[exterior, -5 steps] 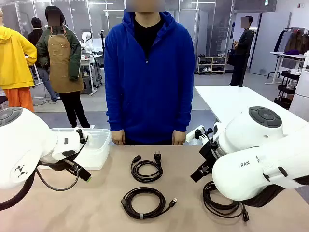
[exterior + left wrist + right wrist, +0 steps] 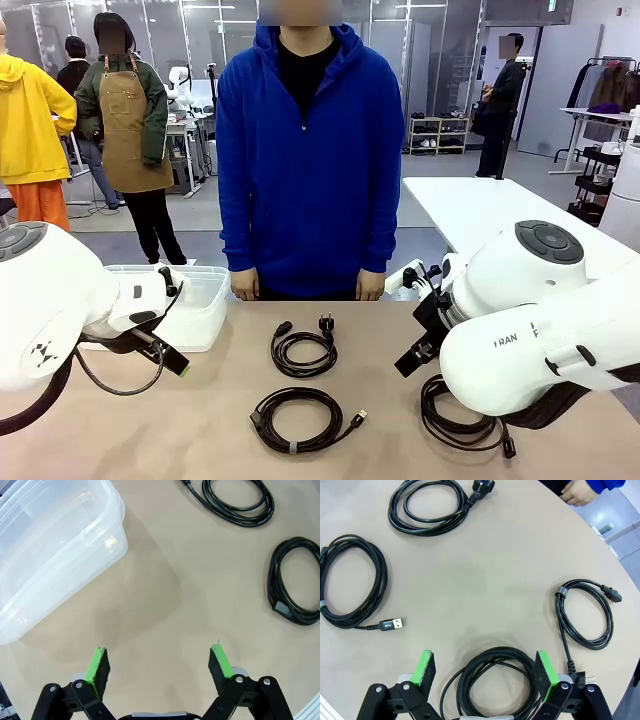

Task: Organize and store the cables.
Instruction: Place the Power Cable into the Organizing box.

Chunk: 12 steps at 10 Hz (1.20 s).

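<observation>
Several black cables lie coiled on the tan table (image 2: 380, 330). A coil with a two-pin power plug (image 2: 303, 350) (image 2: 427, 505) sits mid-table in front of the person. A coil with a USB tip (image 2: 297, 418) (image 2: 350, 585) lies nearer me. My right gripper (image 2: 484, 669) hangs open just above a third coil (image 2: 495, 680) (image 2: 455, 420), with a green pad on either side of it. A fourth coil with a grey tie (image 2: 585, 612) lies beyond. My left gripper (image 2: 159, 662) is open over bare table, and two coils (image 2: 235, 505) (image 2: 295, 580) lie off to its side.
A clear plastic bin (image 2: 205, 305) (image 2: 50, 545) stands at the table's far left, close to my left gripper. The person in a blue hoodie stands at the far edge, with a hand (image 2: 577, 492) near the table rim. Bare tabletop lies between the coils.
</observation>
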Tool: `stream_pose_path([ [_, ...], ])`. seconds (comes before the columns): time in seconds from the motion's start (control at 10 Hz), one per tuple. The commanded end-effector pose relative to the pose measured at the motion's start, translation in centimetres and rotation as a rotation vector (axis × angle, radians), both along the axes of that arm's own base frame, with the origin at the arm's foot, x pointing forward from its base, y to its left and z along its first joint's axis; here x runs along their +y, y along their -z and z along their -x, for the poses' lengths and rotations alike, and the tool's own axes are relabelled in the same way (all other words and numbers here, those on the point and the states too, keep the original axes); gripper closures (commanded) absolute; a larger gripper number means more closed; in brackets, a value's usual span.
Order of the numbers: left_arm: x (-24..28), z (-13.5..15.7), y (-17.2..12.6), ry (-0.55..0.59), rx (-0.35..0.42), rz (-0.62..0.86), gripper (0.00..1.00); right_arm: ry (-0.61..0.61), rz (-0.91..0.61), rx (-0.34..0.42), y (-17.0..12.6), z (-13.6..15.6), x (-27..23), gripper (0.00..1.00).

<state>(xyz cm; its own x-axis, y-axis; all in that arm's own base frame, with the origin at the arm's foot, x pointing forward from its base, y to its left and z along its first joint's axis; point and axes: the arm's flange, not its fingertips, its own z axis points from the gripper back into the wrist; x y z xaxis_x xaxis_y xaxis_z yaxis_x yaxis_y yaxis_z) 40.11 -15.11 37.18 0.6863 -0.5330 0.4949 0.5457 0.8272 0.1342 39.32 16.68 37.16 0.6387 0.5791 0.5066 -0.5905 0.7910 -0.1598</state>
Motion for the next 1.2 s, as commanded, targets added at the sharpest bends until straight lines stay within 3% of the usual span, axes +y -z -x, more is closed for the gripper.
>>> stream_pose_path([
  [0.0,0.0,0.0,0.0,-0.001,0.0,0.0,0.0,0.002,-0.001,0.0,0.0,0.0,0.0,0.0],
  [0.7,0.0,0.0,0.0,0.0,0.0,0.0,0.0,0.0,0.0,0.0,0.0,0.0,0.0,0.0],
  [0.8,0.6,0.3,-1.4,0.055,0.072,0.034,0.0,0.01,-0.016,0.022,-1.7,0.0,-0.9,0.0],
  [0.9,1.6,0.3,-2.8,0.094,0.081,-0.01,0.0,-0.032,-0.02,0.047,-3.2,0.2,-2.0,0.0],
  [1.1,4.2,0.6,-6.3,0.223,0.18,0.021,0.0,-0.14,-0.04,0.058,-6.7,1.0,-4.7,0.0],
])
